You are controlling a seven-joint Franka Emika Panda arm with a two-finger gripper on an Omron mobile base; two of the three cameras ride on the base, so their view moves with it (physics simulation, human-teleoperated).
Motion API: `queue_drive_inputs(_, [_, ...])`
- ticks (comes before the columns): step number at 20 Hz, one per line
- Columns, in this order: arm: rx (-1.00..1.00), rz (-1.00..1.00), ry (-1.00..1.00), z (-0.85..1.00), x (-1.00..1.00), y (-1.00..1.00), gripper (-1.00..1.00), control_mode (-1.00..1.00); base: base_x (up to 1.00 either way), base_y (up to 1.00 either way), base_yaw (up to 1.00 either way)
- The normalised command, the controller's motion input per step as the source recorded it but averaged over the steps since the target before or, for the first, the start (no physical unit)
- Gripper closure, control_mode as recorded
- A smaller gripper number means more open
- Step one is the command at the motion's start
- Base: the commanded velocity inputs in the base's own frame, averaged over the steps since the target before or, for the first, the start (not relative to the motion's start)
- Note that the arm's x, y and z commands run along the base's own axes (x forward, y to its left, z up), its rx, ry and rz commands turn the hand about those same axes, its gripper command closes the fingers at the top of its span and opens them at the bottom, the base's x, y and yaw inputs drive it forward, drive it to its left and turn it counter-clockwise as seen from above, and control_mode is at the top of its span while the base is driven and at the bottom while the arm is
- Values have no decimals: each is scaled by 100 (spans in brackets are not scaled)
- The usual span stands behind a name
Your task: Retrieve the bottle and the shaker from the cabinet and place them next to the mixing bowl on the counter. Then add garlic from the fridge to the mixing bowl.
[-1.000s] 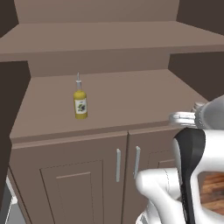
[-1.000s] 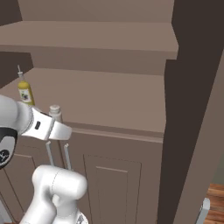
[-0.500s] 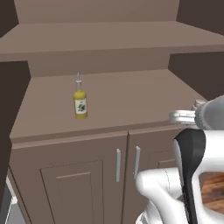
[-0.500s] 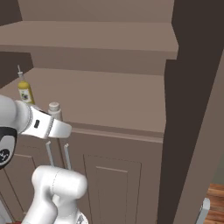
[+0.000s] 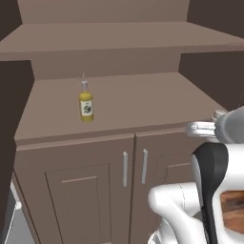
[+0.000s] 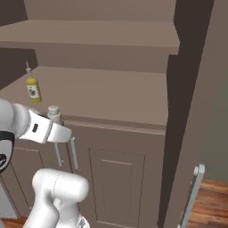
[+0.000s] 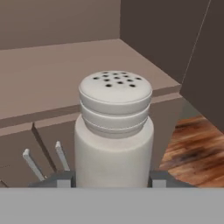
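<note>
- Little has shifted since the earlier frames: the shaker (image 6: 54, 112) has drifted a touch to the left in the right base view, still carried at the front edge of the cabinet (image 6: 102, 93), and the bottle (image 5: 86, 102) has stayed put on its shelf.
- Clenched on the shaker, the pincer (image 7: 113, 178) holds the off-white body low down between its two dark fingertips (image 7: 159, 178), one on each side.
- In the hand view the shaker stands upright straight ahead of the pincer, its rounded cap dotted with small dark holes.
- From the right base view the shaker's cap pokes up just above the arm's white wrist, outside the shelf and just above the shelf's front lip.
- In the left base view the pincer (image 5: 202, 127) shows as a grey tip beside the cabinet's right wall, level with the lower shelf edge.
- Well apart from the pincer, farther back on the lower shelf and off towards the cabinet's left side, the yellow bottle stands upright with its thin grey spout up and its white label facing out.
- Below the pincer two closed panelled doors (image 5: 81, 190) meet at a pair of slim silver bar handles (image 5: 125, 168).
- Beyond and beneath the shaker in the hand view lies a patch of reddish wooden floor (image 7: 192, 151).
</note>
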Motion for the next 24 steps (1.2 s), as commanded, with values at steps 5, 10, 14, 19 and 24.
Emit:
queue_drive_inputs(5, [0, 0, 0, 0, 0, 0, 100, 100, -81, 10, -5])
queue_drive_inputs(10, [0, 0, 0, 0, 0, 0, 100, 100, -73, 6, -5])
queue_drive_inputs(14, [0, 0, 0, 0, 0, 0, 100, 100, -62, 1, -9])
queue_drive_inputs(19, [0, 0, 0, 0, 0, 0, 100, 100, -54, 3, -9])
queue_drive_inputs(24, [0, 0, 0, 0, 0, 0, 100, 100, -37, 8, -1])
